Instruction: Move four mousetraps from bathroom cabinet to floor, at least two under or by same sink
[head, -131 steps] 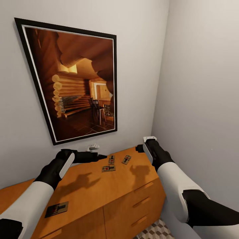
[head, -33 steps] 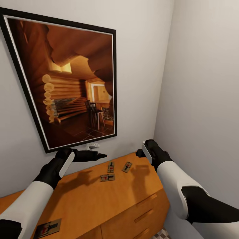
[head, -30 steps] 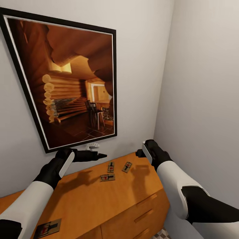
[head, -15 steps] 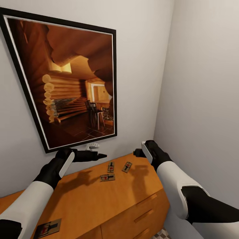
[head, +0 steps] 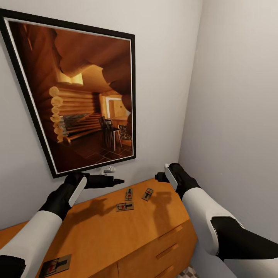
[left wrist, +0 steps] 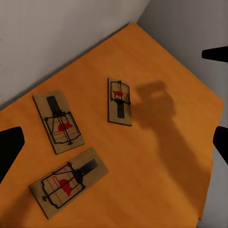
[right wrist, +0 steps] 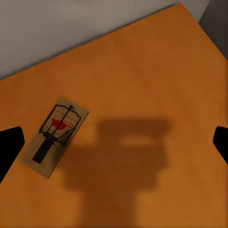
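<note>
The orange-brown cabinet (head: pixel 112 231) stands against the wall below me. Three mousetraps lie close together on its top near the far right corner (head: pixel 129 194) (head: pixel 147 194) (head: pixel 125 206); a fourth mousetrap (head: pixel 56 265) lies at the near left. My left gripper (head: pixel 116 180) hovers open above and to the left of the cluster, and its wrist view looks down on the three traps (left wrist: pixel 59 122) (left wrist: pixel 119 101) (left wrist: pixel 69 182). My right gripper (head: pixel 159 177) hangs open over the far right corner, with one trap (right wrist: pixel 54 135) under it. Neither holds anything.
A large framed picture (head: pixel 81 100) hangs on the wall behind the cabinet. The small white object (head: pixel 109 169) seen against the wall is part of my left gripper. The side wall (head: pixel 239 116) is close on the right. A bit of patterned floor tile (head: pixel 186 272) shows at the cabinet's foot.
Since 4.4 s ago the camera has moved closer and the view has shifted. In the last second my right gripper edged slightly left; the traps and left gripper have stayed put.
</note>
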You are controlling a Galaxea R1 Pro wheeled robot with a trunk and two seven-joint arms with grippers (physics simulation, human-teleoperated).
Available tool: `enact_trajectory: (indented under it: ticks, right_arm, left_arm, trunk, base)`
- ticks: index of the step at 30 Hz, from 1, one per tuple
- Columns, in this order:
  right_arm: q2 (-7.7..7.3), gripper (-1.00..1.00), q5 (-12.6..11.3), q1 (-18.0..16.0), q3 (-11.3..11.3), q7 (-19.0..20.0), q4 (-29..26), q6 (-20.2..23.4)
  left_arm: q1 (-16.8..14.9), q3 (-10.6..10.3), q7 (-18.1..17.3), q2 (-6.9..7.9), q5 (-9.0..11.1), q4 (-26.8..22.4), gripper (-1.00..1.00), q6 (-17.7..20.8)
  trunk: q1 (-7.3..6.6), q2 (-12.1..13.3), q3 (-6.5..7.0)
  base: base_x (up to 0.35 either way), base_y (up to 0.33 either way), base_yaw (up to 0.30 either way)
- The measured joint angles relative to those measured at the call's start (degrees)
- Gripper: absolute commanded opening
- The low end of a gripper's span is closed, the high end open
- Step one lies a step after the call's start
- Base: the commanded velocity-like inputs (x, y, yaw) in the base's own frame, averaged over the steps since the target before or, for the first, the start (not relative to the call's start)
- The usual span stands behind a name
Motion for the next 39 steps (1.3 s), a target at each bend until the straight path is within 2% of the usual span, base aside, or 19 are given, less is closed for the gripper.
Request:
enact_trajectory:
  ticks: [28, 39]
  right_arm:
    - [0.00, 1.00, 0.27, 0.00, 0.11, -1.23, 0.00, -0.10]
    - [-0.01, 1.00, 0.34, -0.01, 0.12, -1.22, 0.00, -0.09]
  left_arm:
    - [0.00, 0.00, 0.00, 0.07, 0.00, -0.09, 1.00, 0.00]
    - [0.00, 0.00, 0.06, 0.06, -0.04, -0.03, 1.00, 0.15]
  trunk:
    - [0.00, 0.00, 0.00]
    - [0.00, 0.00, 0.00]
  base:
    - [0.000, 0.001, 0.000]
    - [0.000, 0.156, 0.000]
